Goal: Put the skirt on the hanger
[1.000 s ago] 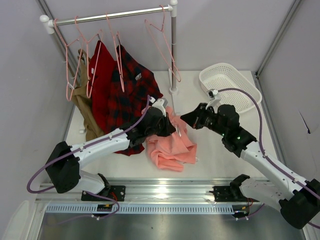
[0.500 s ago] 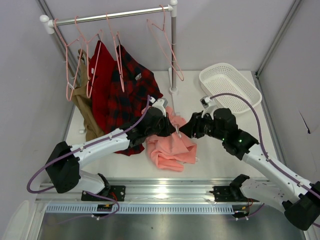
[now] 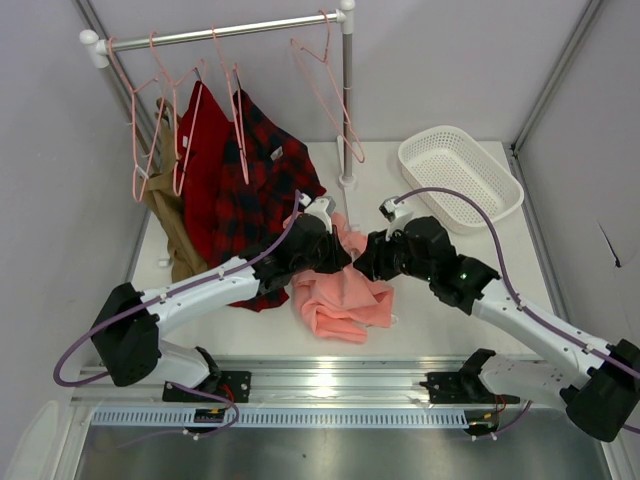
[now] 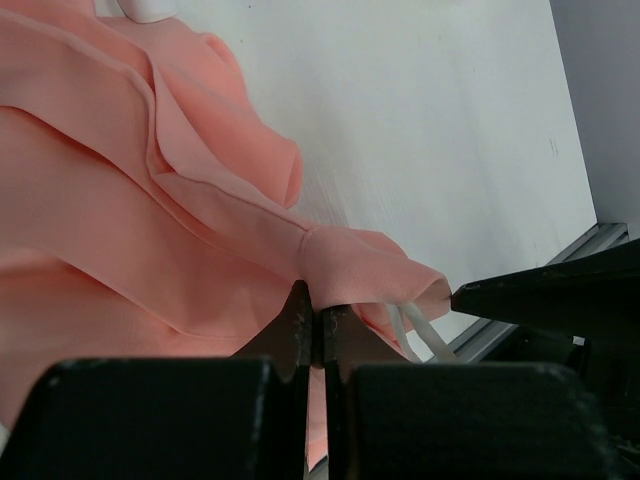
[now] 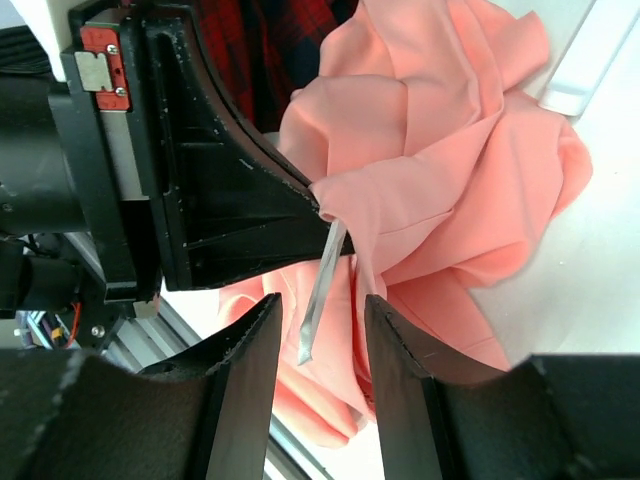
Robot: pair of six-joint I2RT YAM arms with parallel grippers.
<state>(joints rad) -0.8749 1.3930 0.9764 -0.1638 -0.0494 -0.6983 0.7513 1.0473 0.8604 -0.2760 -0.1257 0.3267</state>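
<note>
White counter boxed in by pale grey walls, with two arms bolted at its near edge. One salmon-pink skirt lies crumpled at the middle of the counter, just beyond the arm bases.

The left pincer is clamped tight on a raised fold at the skirt's far edge. The right pincer faces it from the right, its fingers partly apart. A thin white ribbon hangs from the pinched fold into that gap. Whether the right fingers touch ribbon or cloth is hard to make out.

Farther back, one white basket sits on the counter at the far right. Three garments hang at the far left: a plaid shirt, a plain red garment and a tan garment half hidden behind them.

Farthest back, one white rail carries the hanger, bare, at its right end. More pink hangers crowd the left end, overlapping too much to count.
</note>
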